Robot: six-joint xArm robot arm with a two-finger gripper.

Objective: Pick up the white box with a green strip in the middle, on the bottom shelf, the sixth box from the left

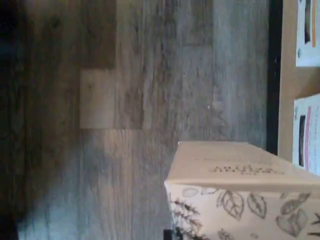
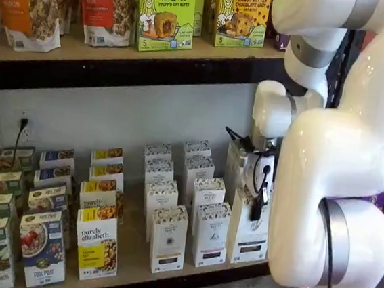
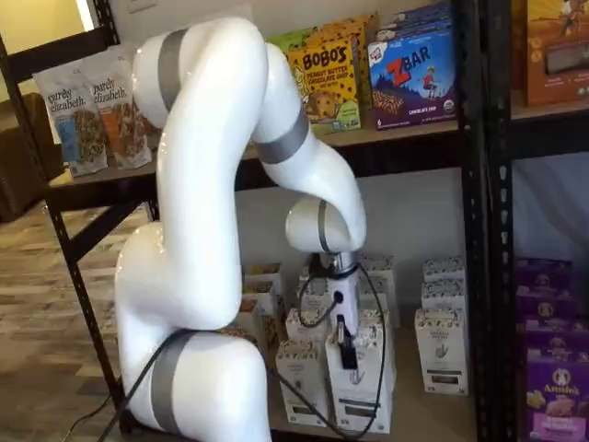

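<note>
The white box [image 2: 248, 234] is a tall narrow carton with a speckled leaf-patterned top band and a dark label strip low on its front. It stands in the front row on the bottom shelf [image 2: 133, 264]. My gripper [image 2: 260, 203] is over its top, with a black finger down its front, closed on it. In a shelf view the box [image 3: 359, 396] sits at the shelf's front edge under my gripper [image 3: 348, 348]. The wrist view shows the box's top [image 1: 240, 200] close up, with wood floor beyond it and the shelf board [image 1: 290, 80] to one side.
Like white boxes [image 2: 168, 240] stand in rows beside it, with yellow-fronted granola boxes [image 2: 96, 244] and blue-fronted cereal boxes [image 2: 42, 249] further left. More white boxes [image 3: 442, 350] stand to the right, beside a black upright [image 3: 488, 276] and purple boxes [image 3: 552, 387]. My white arm [image 2: 333, 164] fills the right foreground.
</note>
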